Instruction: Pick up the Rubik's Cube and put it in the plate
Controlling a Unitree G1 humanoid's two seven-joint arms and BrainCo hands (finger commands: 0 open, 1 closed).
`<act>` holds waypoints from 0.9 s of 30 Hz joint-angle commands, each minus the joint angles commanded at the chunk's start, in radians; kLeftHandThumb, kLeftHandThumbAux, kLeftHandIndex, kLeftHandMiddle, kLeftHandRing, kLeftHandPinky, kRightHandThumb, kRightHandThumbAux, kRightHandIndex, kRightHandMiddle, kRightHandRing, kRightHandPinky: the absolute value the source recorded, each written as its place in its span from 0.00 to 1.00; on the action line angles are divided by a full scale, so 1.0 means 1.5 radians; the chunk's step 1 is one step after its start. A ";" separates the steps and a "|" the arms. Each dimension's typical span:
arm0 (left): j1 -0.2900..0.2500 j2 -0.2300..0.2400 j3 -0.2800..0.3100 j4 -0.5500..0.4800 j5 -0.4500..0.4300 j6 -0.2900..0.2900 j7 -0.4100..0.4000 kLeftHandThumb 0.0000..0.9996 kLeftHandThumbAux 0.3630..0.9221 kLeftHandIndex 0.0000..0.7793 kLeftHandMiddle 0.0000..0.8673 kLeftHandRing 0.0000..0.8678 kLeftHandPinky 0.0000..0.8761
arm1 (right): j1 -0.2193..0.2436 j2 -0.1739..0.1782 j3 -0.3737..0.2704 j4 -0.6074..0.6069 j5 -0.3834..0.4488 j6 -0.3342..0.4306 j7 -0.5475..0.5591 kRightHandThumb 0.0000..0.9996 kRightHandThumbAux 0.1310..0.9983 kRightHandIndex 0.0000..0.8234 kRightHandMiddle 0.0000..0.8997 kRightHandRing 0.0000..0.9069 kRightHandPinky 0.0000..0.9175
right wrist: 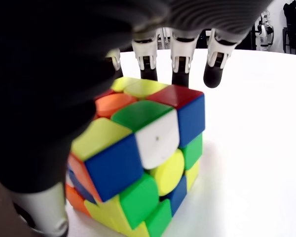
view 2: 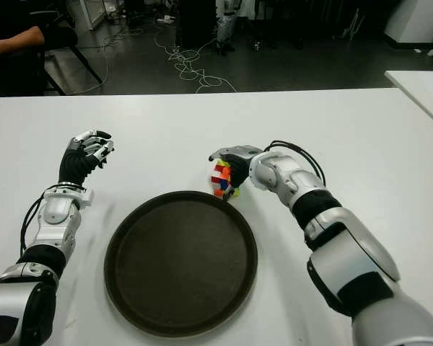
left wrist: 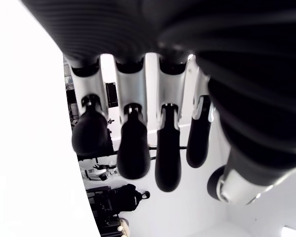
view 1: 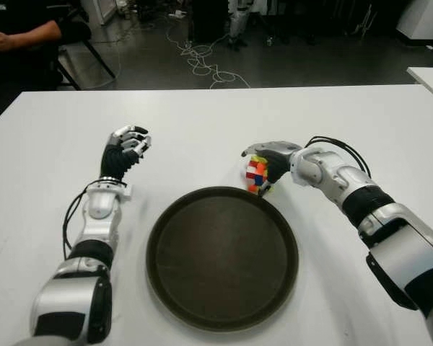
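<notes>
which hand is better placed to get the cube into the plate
Right. The right hand is already open around the Rubik's Cube at the plate rim; the left hand shows empty beyond the plate's other side.

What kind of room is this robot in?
Probably a robotics lab or workshop: cables lie loose on the dark floor, a person sits behind the white table, and more equipment stands in the background.

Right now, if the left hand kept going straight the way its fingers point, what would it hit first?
Probably nothing close: the left hand, holding nothing, points across bare table toward its far edge. The Rubik's Cube and plate lie off to its right.
</notes>
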 joint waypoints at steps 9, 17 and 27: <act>-0.001 -0.001 0.000 0.001 0.000 0.004 0.002 0.84 0.55 0.52 0.65 0.78 0.80 | -0.006 -0.003 0.002 0.006 -0.003 -0.003 -0.006 0.00 0.75 0.12 0.13 0.14 0.14; -0.002 -0.003 0.003 0.000 -0.005 0.007 -0.003 0.84 0.55 0.51 0.64 0.77 0.81 | -0.007 -0.005 0.000 0.002 -0.003 0.003 -0.008 0.00 0.73 0.12 0.13 0.14 0.14; -0.002 -0.003 0.000 0.000 -0.002 0.007 0.001 0.84 0.55 0.52 0.64 0.76 0.78 | -0.010 -0.005 0.001 0.006 -0.005 0.011 -0.015 0.00 0.72 0.12 0.13 0.14 0.14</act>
